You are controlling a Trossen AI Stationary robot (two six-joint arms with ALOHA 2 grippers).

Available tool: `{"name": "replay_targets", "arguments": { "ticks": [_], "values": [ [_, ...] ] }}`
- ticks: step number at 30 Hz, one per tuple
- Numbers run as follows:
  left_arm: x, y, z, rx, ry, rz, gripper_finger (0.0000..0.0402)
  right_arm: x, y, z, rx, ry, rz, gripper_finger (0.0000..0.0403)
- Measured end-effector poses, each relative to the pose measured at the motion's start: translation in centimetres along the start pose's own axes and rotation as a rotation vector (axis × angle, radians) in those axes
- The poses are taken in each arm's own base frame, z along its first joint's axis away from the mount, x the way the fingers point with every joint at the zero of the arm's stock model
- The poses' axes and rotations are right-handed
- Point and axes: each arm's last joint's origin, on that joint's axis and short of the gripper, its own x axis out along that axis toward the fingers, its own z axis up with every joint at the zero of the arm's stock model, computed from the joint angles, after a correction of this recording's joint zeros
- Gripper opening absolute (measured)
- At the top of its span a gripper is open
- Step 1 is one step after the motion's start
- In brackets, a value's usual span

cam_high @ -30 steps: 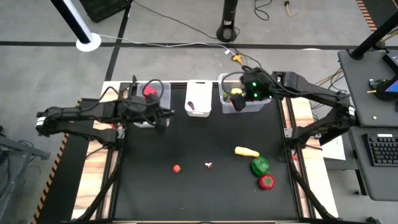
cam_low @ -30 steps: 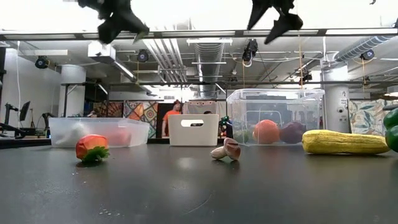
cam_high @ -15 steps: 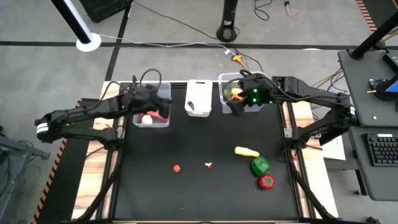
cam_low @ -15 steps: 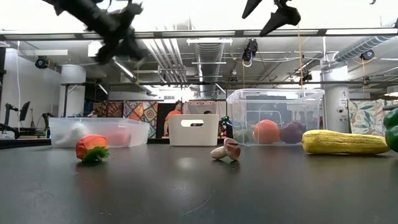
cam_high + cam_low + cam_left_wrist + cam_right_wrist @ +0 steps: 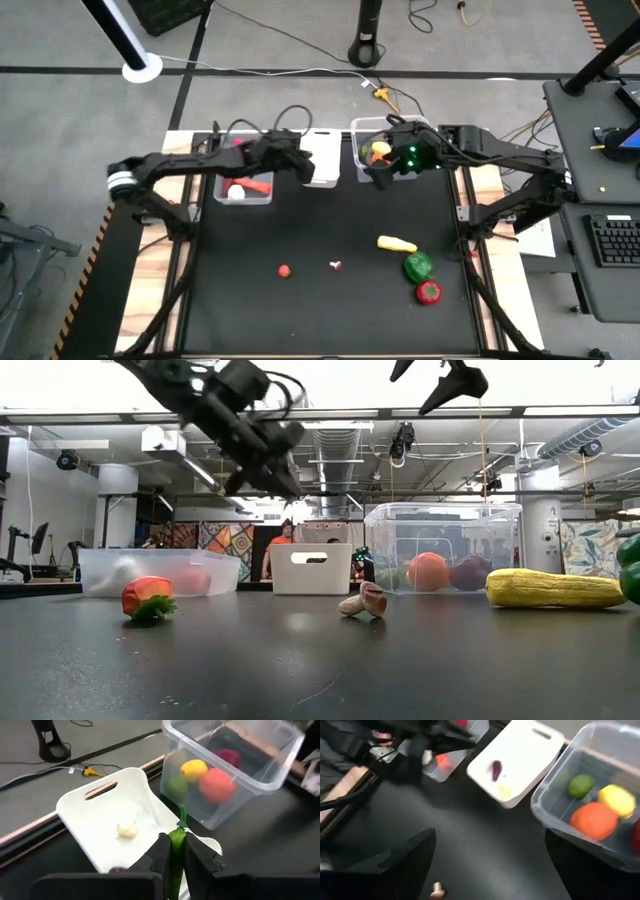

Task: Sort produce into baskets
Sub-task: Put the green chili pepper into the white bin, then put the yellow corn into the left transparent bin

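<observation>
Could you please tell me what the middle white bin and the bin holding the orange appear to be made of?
The white bin looks like opaque, matte plastic with a moulded handle slot. The clear bin seems glossy transparent plastic: the orange shows through its wall.

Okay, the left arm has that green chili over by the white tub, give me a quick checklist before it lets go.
1. Grip: left gripper jaws shut on the chili - ok.
2. Position: in the high view the gripper hangs at the white tub's left edge, not plainly over its middle - cannot tell.
3. Room in the tub: its floor holds only a garlic and a small dark piece; plenty of space - ok.
4. Other arm clear: right gripper, jaws open, sits over the right clear tub, away from the white one - ok.
5. Height above the tub: well up in the low view - the chili might bounce; cannot tell.
</observation>
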Motion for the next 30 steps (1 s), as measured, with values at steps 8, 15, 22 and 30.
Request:
{"name": "replay_targets", "arguments": {
  "ticks": [8, 15, 22, 30],
  "values": [
    [4.2, 0.6, 1.7, 0.063, 0.075, 0.049, 0.0028, -0.5, 0.5, -1.9, 0.029, 0.185, 0.046, 0.0366],
    [6.3, 0.7, 2.5, 0.103, 0.204, 0.043, 0.0058, -0.8, 0.3, -4.1, 0.014, 0.352, -0.055, 0.0366],
    [6.2, 0.7, 2.7, 0.114, 0.223, 0.047, 0.0127, -0.6, 0.5, -4.8, -0.009, 0.383, -0.057, 0.0366],
    [-0.7, -2.3, 3.8, 0.173, 0.216, -0.036, 0.0159, 1.6, 1.1, -8.3, -0.13, 0.498, -0.025, 0.0366]
  ]
}}
